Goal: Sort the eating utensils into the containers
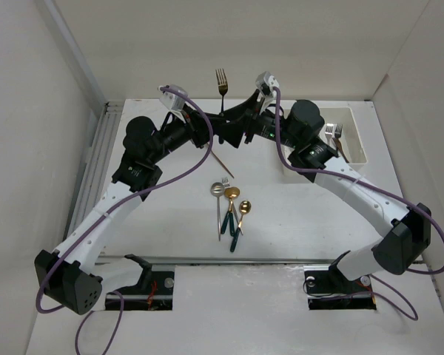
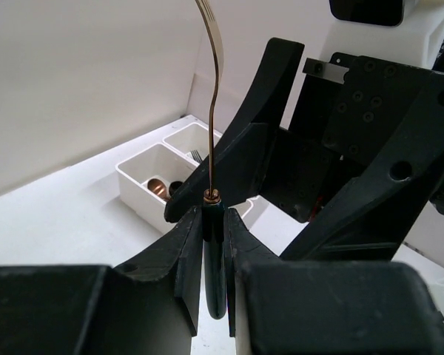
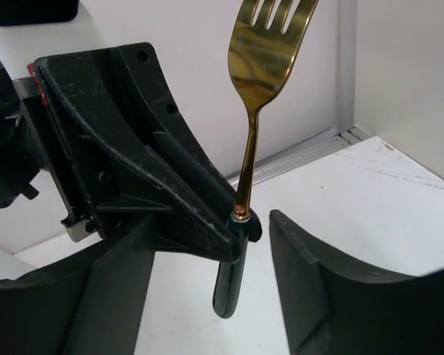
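Gold-headed fork with dark green handle (image 3: 253, 66), held upright in the air with its tines up, to the left of the shallow white two-compartment plastic tray (image 1: 359, 140). Left gripper (image 2: 213, 222) pinches the green handle just below the gold collar, its black jaws pressed against both sides. Right gripper (image 3: 211, 237) meets it from the tray side. Its fingers (image 3: 333, 296) are spread wide, one on either side of the handle and clear of it.

Within the tray, a copper spoon bowl (image 2: 159, 186) lies in one compartment and silver fork tines (image 2: 197, 155) in the other.

Left of the tray and on its near side, a silver spoon (image 1: 217, 191) and two gold spoons with dark green handles (image 1: 232, 195) lie close together on the white table (image 1: 318, 222). A thin coppery utensil (image 1: 223, 164) lies slanted, likewise left of the tray, and its head cannot be made out.
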